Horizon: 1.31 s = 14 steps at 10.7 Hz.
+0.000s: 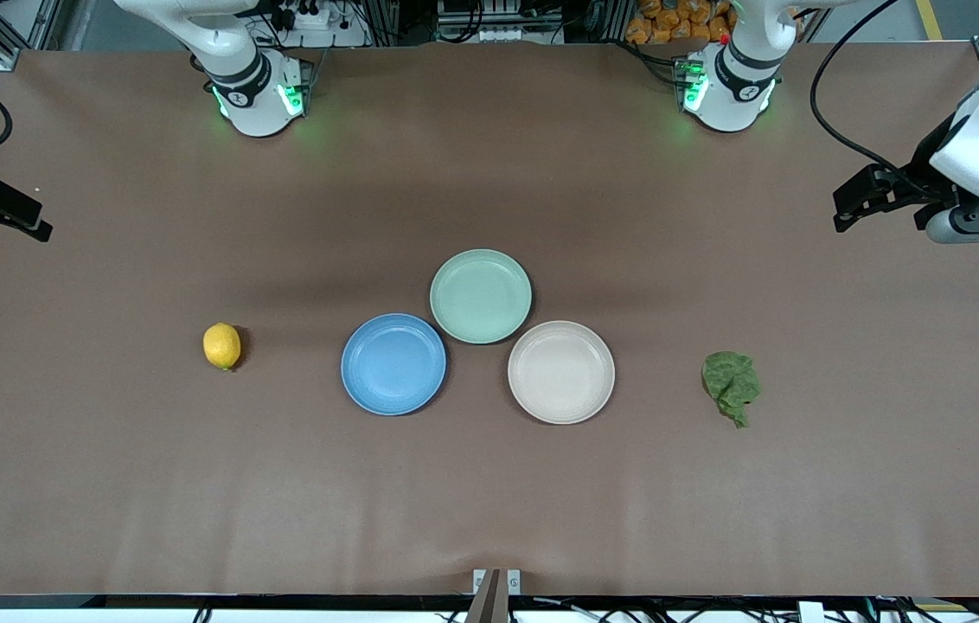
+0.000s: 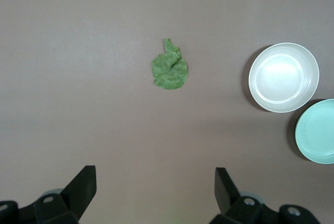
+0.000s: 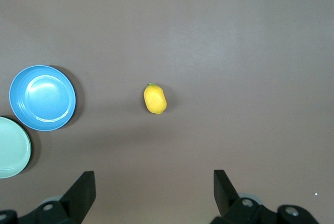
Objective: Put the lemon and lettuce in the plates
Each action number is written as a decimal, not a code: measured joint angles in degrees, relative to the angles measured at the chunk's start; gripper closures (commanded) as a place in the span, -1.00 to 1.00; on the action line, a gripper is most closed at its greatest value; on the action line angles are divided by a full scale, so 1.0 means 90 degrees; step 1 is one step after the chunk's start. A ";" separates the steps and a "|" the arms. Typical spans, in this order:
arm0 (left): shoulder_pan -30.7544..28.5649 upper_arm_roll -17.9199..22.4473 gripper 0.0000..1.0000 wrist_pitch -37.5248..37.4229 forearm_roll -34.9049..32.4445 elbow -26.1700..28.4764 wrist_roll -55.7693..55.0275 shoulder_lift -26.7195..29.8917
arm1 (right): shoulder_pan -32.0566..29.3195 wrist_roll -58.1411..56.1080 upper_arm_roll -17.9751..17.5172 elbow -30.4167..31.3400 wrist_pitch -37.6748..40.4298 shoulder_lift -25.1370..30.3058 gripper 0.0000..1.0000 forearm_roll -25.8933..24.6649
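Nothing is held yet: both pincers, left [image 2: 155,192] and right [image 3: 154,192], are spread wide above the bench [image 1: 489,502]. Lemon [image 1: 221,346] lies mid-left, lettuce [image 1: 732,387] mid-right; each should be approached from straight above, centred, for its neighbouring plate.

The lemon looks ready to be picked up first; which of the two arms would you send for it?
Probably the right arm. The lemon lies toward its end of the table, beside the blue plate, and the right gripper hangs above it, fingers open. The left gripper is over the lettuce instead.
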<state>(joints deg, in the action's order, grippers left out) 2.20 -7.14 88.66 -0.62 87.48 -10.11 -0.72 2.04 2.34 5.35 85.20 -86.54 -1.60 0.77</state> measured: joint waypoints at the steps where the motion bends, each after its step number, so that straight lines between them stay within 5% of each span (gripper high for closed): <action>1: 0.0000 0.0000 -1.00 0.0000 0.0000 -0.0006 0.0020 0.0007 | 0.0000 0.0000 0.0001 0.0000 0.0000 0.0000 -1.00 0.0000; 14: 0.0018 -0.0005 -1.00 0.0006 -0.0033 0.0077 0.0125 -0.0205 | 0.0005 0.0000 0.0009 -0.0002 0.0011 -0.0024 -1.00 0.0000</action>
<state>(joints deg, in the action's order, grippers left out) 2.36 -7.19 88.71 -0.92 88.18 -8.98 -2.56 2.08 2.34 5.44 85.19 -86.44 -1.82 0.77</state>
